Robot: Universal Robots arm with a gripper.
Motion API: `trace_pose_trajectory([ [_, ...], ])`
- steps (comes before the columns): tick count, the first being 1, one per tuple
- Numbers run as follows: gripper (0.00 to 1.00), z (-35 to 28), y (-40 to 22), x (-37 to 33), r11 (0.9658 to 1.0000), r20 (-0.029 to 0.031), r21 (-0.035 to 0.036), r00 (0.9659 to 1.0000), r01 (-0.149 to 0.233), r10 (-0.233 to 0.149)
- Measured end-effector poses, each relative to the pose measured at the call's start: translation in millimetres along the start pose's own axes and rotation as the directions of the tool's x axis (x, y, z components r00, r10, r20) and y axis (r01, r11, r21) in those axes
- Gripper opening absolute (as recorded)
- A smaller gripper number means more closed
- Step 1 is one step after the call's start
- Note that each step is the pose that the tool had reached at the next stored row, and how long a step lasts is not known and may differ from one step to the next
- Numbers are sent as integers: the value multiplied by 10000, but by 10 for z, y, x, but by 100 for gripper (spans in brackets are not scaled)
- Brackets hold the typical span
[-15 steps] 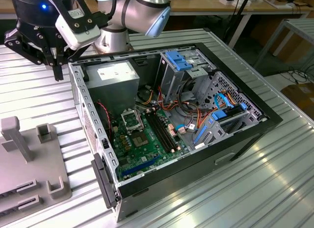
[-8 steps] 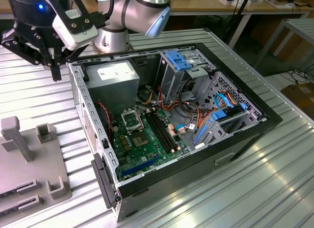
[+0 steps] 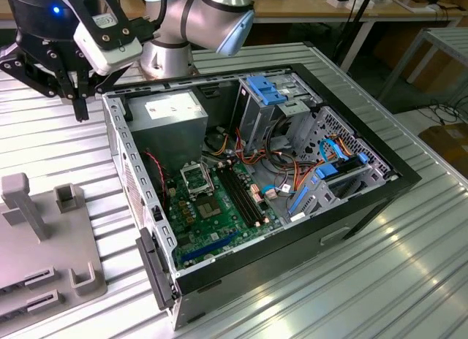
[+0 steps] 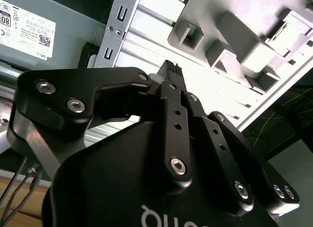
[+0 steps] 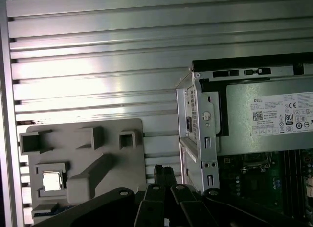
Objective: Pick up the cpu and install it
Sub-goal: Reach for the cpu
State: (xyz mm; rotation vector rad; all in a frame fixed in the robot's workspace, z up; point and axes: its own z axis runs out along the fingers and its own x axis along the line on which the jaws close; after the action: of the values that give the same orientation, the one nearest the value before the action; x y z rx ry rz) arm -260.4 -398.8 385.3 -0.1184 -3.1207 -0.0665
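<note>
1. Now: gripper pinched together, empty, hanging over the table between the case and the grey holder.
2. Cpu lies flat in a holder pocket, well apart from the gripper.
3. Risk, as I judge it: a thin chip sunk in its pocket gives little edge, so it may slip or tilt.

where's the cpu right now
In the first wrist view the cpu sits in a square pocket of the grey tray, beside the open case.
</note>
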Motion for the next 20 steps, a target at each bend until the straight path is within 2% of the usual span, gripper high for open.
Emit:
trace_pose_trajectory([
  [8, 11, 2, -5, 68, 10000, 0, 0, 10000, 1, -1],
  [20, 11, 2, -8, 101, 10000, 1, 0, 10000, 0, 0],
])
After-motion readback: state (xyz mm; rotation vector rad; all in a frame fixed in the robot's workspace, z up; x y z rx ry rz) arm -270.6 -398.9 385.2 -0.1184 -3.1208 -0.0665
